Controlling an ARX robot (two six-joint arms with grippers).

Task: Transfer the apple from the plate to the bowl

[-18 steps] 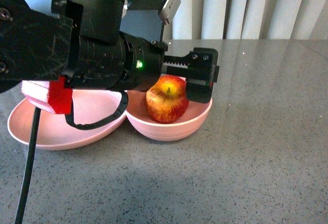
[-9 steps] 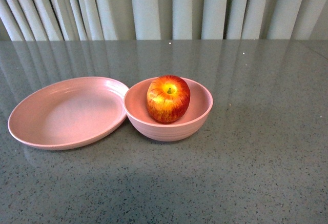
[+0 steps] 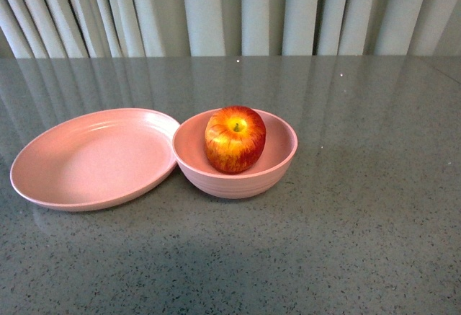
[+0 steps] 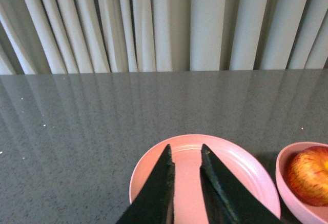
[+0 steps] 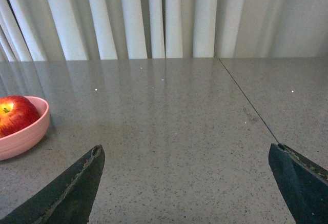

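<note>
Your apple point(image 3: 235, 139) sits inside the bowl point(image 3: 277, 158), stem dimple up, about midway between the bowl's left and right walls in the front view. The bowl stands on the grey table point(image 3: 360, 221), and its rim touches or nearly touches the rim of the plate point(image 3: 94, 160), which lies just to its left with nothing on it. Neither arm shows in the front view.

Your left gripper point(image 4: 185, 155) has its 2 dark fingers close together, with only a narrow slit between them and nothing in it. The plate point(image 4: 246, 167) lies directly beyond and below those fingertips, and the bowl point(image 4: 287, 188) with the apple point(image 4: 310, 175) is off to that gripper's right side, apart from the fingers.

Your right gripper point(image 5: 187, 167) is spread wide, 1 finger at each lower corner of its wrist view, and it grips nothing; bare table point(image 5: 179, 121) fills the gap between them. The bowl point(image 5: 25, 134) and apple point(image 5: 15, 114) sit well off to this gripper's left, beyond the left fingertip and not touching it.

Pale pleated curtains point(image 3: 238, 9) hang behind the table's far edge.
</note>
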